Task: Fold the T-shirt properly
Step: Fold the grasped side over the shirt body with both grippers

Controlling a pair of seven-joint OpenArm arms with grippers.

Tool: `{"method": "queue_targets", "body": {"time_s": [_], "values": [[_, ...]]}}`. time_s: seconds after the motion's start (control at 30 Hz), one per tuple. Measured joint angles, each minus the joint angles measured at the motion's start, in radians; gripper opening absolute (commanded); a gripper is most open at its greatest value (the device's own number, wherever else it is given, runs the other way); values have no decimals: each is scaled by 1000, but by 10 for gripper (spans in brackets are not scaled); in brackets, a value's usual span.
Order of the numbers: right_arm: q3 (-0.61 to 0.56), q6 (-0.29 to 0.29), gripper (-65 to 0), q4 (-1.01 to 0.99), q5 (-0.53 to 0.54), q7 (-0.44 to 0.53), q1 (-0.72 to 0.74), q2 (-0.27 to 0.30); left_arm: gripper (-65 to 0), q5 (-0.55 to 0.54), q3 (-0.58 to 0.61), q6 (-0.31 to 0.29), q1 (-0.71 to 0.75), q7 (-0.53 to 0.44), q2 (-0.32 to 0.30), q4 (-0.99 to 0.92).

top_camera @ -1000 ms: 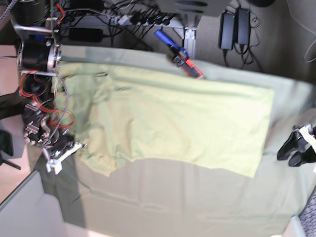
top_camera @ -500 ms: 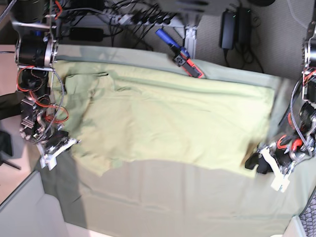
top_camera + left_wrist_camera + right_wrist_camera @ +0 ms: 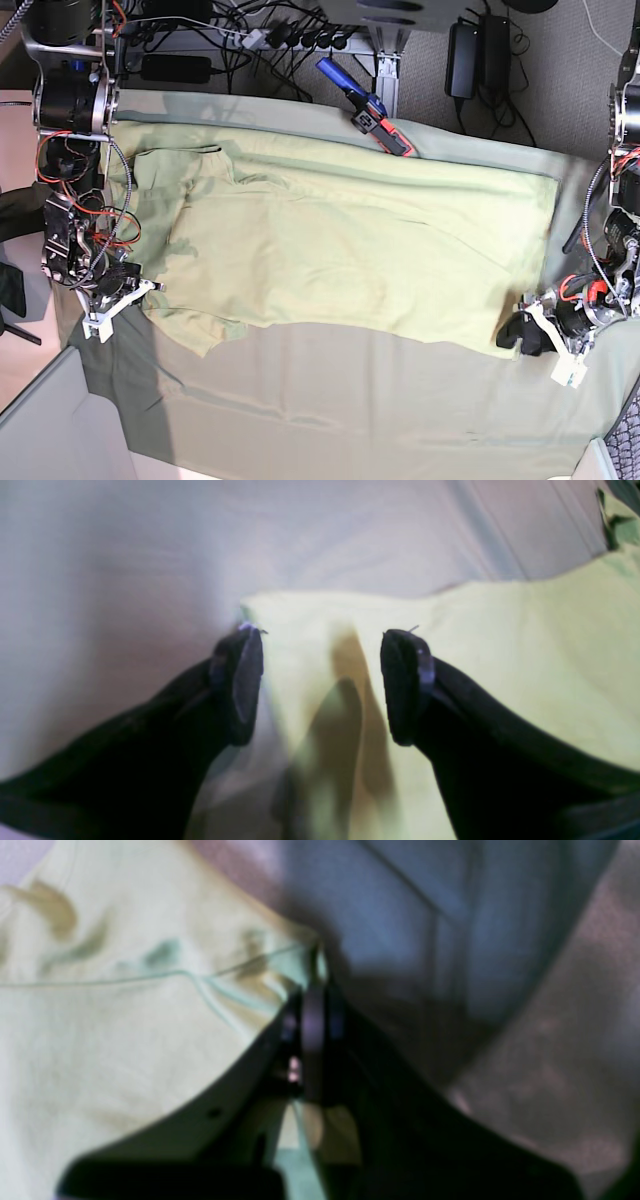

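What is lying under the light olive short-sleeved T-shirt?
The light olive T-shirt lies spread on a duller grey-green cloth sheet, which shows around its edges. Whatever is directly beneath the shirt's middle is covered and cannot be seen.

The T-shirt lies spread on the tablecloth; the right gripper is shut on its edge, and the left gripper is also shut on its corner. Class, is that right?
Not quite. The left gripper is open, its jaws astride the T-shirt corner, as the left wrist view shows. The rest holds.
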Motion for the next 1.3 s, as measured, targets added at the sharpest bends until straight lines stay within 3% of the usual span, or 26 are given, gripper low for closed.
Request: {"method": "queue_targets", "body": {"time_s": [0.3, 0.63, 0.7, 0.8, 0.97, 1.07, 1.3], "values": [[0, 0, -650, 0, 59, -8, -5, 14, -248, 46, 0, 0, 6, 8, 27, 0], [0, 1, -650, 0, 59, -10, -9, 32, -254, 2, 0, 0, 6, 34, 61, 0], [0, 1, -650, 0, 59, -10, -10, 40, -362, 2, 0, 0, 6, 34, 62, 0], [0, 1, -650, 0, 59, -8, -11, 45, -636, 9, 0, 0, 7, 13, 62, 0], [-1, 2, -650, 0, 68, -11, -11, 50, -650, 1, 0, 0, 6, -14, 42, 0], [-1, 3, -650, 6, 67, -30, -12, 71, -650, -4, 0, 0, 9, 84, 17, 24], [-3, 12, -650, 112, 193, -84, -66, 147, -650, -217, 1, 0, 41, 300, -18, 154]]}}
